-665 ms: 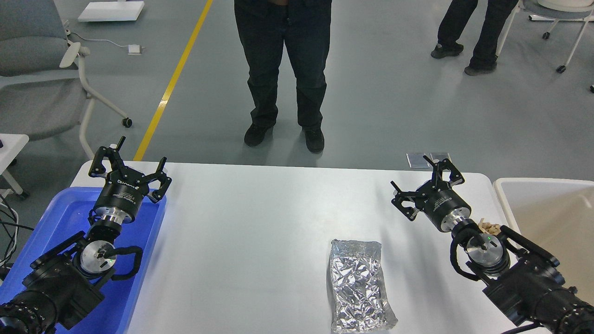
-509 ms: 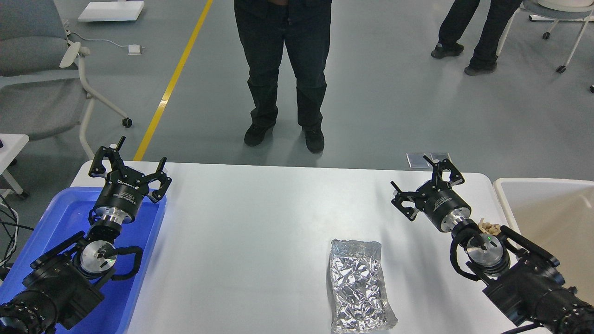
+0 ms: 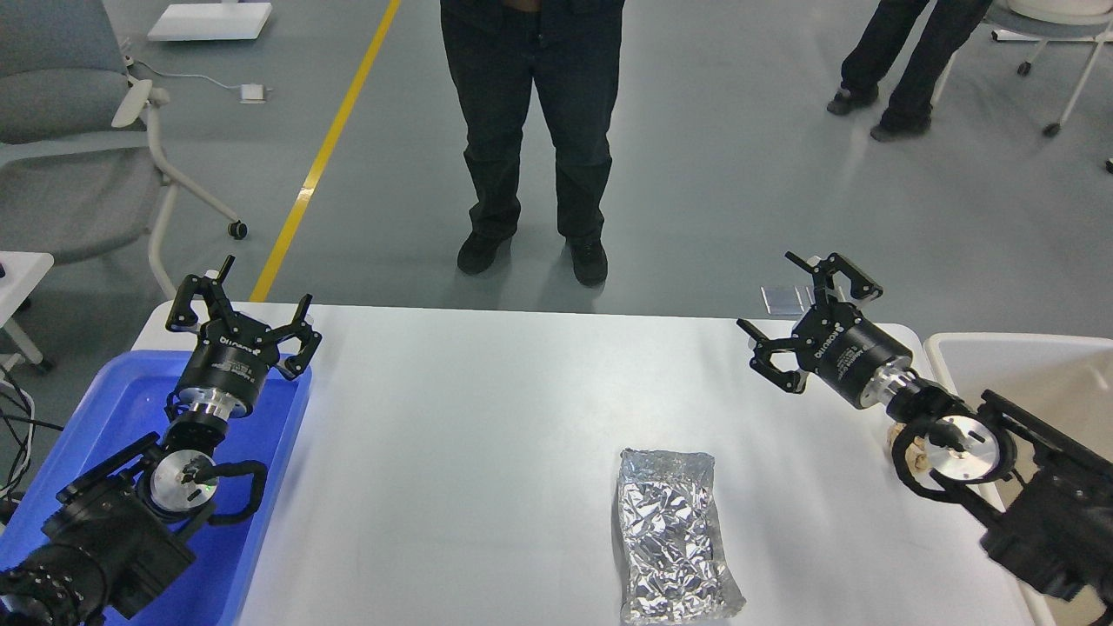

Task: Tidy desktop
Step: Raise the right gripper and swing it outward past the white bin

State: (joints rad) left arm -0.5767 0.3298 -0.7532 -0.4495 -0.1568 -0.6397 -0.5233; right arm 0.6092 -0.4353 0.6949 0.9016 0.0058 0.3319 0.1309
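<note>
In front of you the large matte white desktop with rounded corners (image 3: 487, 435) fills the lower half of the head view, with grey floor beyond its far edge. A crinkled silver foil packet (image 3: 671, 535) lies flat on the desktop, right of centre and close to the near edge. Your left gripper (image 3: 245, 318) hangs above the far end of the blue plastic tray (image 3: 261, 487) at the desktop's left side; its black fingers are spread wide and hold nothing. Your right gripper (image 3: 807, 311) is raised over the far right corner of the desktop, well apart from the foil packet, with its fingers likewise splayed and empty. Just right of that arm sits the off-white bin with a beige inside (image 3: 1026, 382), its rim beside the desktop's right edge. A small tan object (image 3: 901, 445) shows near your right wrist, too hidden to identify. Beyond the desktop a person in dark trousers and black shoes (image 3: 530, 130) stands on the floor, and a yellow floor line (image 3: 326, 152) runs diagonally away to the left.
</note>
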